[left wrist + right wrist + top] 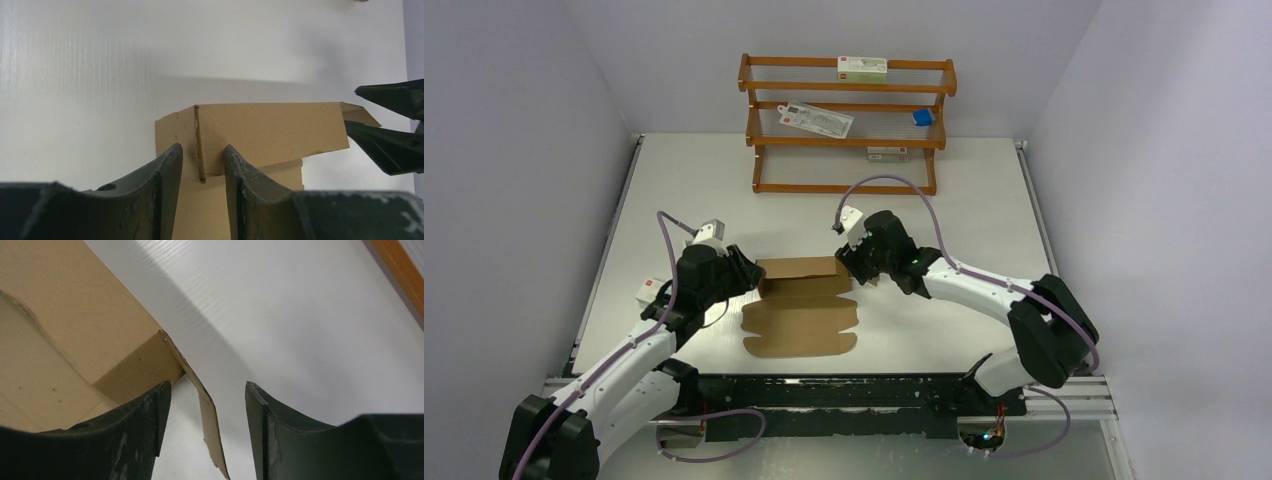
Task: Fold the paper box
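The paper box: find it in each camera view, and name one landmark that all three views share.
Top external: paper box at the centre of the table.
Left wrist: lower centre, just beyond the left gripper.
Right wrist: upper left.
Shared landmark: the right gripper at the box's right end.

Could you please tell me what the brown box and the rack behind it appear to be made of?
The brown die-cut paper box looks like thin matte cardboard: unprinted, with creased folds and rough cut edges. The orange-brown tiered rack seems varnished wood, judging by its warm, glossy rails.
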{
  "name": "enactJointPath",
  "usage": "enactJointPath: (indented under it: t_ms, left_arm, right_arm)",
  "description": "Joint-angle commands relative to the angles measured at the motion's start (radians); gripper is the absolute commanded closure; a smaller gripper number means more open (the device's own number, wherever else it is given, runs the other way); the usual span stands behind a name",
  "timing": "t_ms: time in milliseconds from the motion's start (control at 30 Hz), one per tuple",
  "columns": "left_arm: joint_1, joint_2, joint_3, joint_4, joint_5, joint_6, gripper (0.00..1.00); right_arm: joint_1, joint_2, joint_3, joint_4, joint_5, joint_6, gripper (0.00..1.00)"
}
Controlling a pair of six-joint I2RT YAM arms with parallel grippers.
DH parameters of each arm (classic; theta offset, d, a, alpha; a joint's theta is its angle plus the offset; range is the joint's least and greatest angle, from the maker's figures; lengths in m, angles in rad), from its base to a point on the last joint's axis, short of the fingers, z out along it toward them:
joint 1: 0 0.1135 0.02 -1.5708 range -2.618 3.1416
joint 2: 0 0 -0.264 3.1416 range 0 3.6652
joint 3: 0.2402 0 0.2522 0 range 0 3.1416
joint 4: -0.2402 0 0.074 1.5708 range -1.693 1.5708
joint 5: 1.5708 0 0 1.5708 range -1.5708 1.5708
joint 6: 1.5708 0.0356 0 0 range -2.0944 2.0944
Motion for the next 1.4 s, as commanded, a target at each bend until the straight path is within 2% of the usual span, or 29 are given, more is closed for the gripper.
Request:
enactJointPath:
  t_ms: [0, 167, 433, 667, 1000, 1100, 1167, 1367]
  left_arm:
    - [-0.004, -0.002, 0.02, -0.032, -0.005, 0.017, 0.58]
    - [-0.004, -0.003, 0.012, -0.016, 0.011, 0.006, 0.58]
    - [-0.004, -0.004, 0.004, 0.007, 0.039, -0.014, 0.59]
    - [-0.004, -0.001, -0.006, 0.037, 0.072, -0.036, 0.59]
    - [-0.004, -0.025, 0.005, 0.022, 0.068, -0.027, 0.58]
    - [-0.004, -0.028, 0.022, -0.031, 0.045, -0.009, 0.57]
    - [-0.004, -0.038, 0.032, -0.05, 0.036, -0.002, 0.57]
    - [-0.004, -0.038, 0.0, 0.0, 0.079, -0.033, 0.58]
  right_arm:
    - [-0.01, 0.066, 0.052, -0.008, -0.04, -0.053, 0.42]
    - [-0.012, 0.104, 0.066, -0.03, -0.084, -0.021, 0.57]
    - [-0.009, 0.09, 0.036, -0.015, -0.122, 0.078, 0.72]
    - [0.021, 0.078, 0.019, 0.008, -0.083, 0.203, 0.8]
    - [0.052, 0.078, 0.017, 0.003, 0.017, 0.237, 0.84]
    - [0.053, 0.055, -0.007, 0.021, 0.017, 0.25, 0.85]
    - [0.052, 0.051, 0.002, 0.018, 0.077, 0.273, 0.87]
    - [0.069, 0.037, 0.005, 0.042, 0.106, 0.379, 0.89]
